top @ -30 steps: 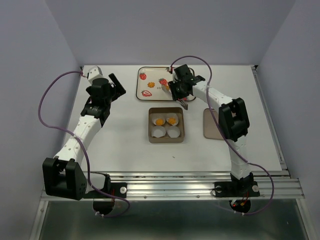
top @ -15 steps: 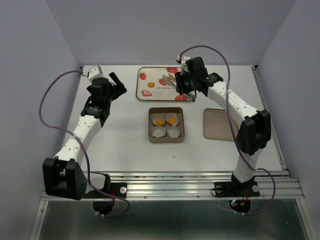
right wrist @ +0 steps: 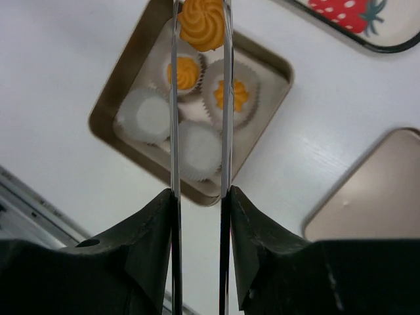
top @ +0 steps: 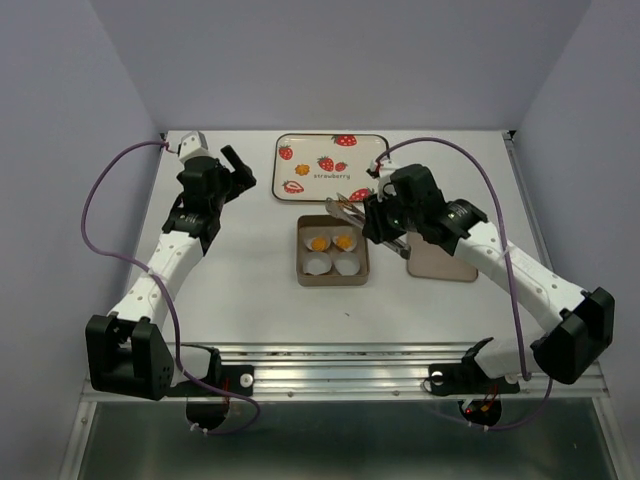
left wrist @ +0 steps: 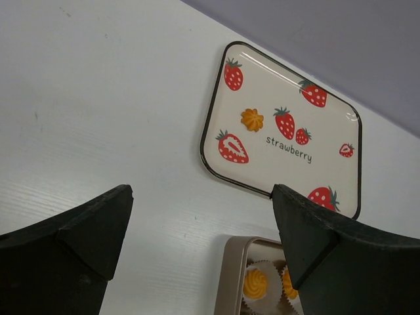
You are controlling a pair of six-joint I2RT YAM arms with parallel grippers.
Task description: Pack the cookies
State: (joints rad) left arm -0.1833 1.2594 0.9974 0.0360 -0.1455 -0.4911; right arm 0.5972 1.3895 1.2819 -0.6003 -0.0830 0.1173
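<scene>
Right gripper with cookie above box

Lab: walled white test table

Top view looks down from behind; both wrist views, closer, angle downward, sharing the tin

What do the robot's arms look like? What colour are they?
Two thin arms, left arm and right arm, have white links and chunky black joints. A purple cable loops along each. The left fingers are black wedges; the right fingers end in long silver blades.
</scene>
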